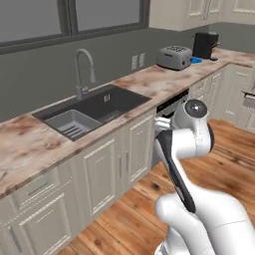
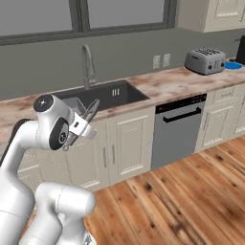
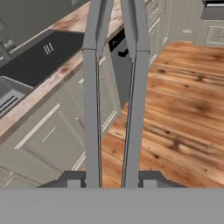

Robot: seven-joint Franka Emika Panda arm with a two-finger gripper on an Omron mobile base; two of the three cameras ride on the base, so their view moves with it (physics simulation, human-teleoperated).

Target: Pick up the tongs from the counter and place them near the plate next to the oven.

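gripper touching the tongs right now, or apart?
Touching. In the hand view both arms of the tongs run up from between the fingertips of the gripper, pressed against the inner faces of the fingers.

I see open counter (image 1: 149,82) between the sink (image 1: 94,107) and the toaster (image 1: 174,57), wide enough to pass over. Ahead, the toaster and a black coffee machine (image 1: 205,45) crowd the blue plate (image 2: 233,65), wedged just between them.
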